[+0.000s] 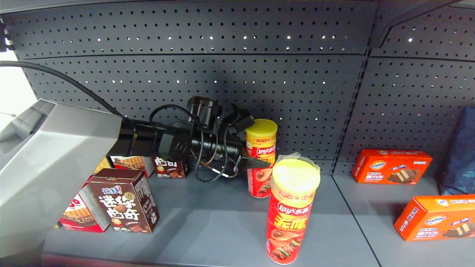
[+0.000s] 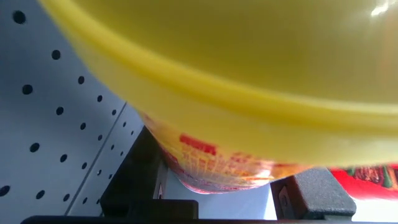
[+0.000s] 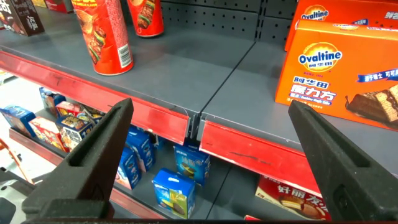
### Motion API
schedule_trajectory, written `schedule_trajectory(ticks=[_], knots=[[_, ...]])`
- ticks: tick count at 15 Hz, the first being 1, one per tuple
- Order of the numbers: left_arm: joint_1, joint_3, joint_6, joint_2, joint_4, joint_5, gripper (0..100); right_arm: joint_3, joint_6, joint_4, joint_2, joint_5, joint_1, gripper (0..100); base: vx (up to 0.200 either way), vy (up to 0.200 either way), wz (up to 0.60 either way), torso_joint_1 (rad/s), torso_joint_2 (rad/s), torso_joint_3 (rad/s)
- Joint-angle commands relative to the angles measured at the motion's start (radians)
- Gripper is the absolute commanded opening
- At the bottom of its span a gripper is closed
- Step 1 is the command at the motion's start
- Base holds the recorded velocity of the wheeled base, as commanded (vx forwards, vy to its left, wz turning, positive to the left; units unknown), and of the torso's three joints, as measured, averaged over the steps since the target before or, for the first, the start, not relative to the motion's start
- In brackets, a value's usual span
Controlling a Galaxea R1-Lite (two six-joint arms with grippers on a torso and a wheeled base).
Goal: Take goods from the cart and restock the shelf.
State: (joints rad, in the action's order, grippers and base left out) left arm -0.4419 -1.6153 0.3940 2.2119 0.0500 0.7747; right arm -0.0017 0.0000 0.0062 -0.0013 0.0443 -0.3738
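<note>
- Shelf: I judge I'm mid-placement.
- Chips can: upright near the shelf's back edge.
- Left gripper: jaws pinching the chips can; next I'd let go and back out without tipping it.
- Right gripper: jaws spread, empty, off the shelf's front edge.

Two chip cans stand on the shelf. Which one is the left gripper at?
The rear can, by the pegboard: the left gripper is right against it. The front can stands apart, untouched.
</note>
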Motion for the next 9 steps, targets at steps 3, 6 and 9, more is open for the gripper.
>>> schedule_trajectory(ticks=[3, 6, 9], knots=[[0.0, 0.003, 0.043, 0.005, -0.022, 0.0, 100, 0.0, 0.0, 0.0, 0.001, 0.0, 0.0, 100, 0.0, 0.0, 0.0, 0.0, 0.0, 0.0], [0.006, 0.012, 0.058, 0.006, -0.038, -0.003, 100, 0.0, 0.0, 0.0, 0.001, 0.0, 0.0, 100, 0.0, 0.0, 0.0, 0.0, 0.0, 0.0], [0.025, 0.054, 0.058, -0.035, -0.038, -0.003, 100, 0.0, 0.0, 0.0, 0.001, 0.0, 0.0, 100, 0.0, 0.0, 0.0, 0.0, 0.0, 0.0]])
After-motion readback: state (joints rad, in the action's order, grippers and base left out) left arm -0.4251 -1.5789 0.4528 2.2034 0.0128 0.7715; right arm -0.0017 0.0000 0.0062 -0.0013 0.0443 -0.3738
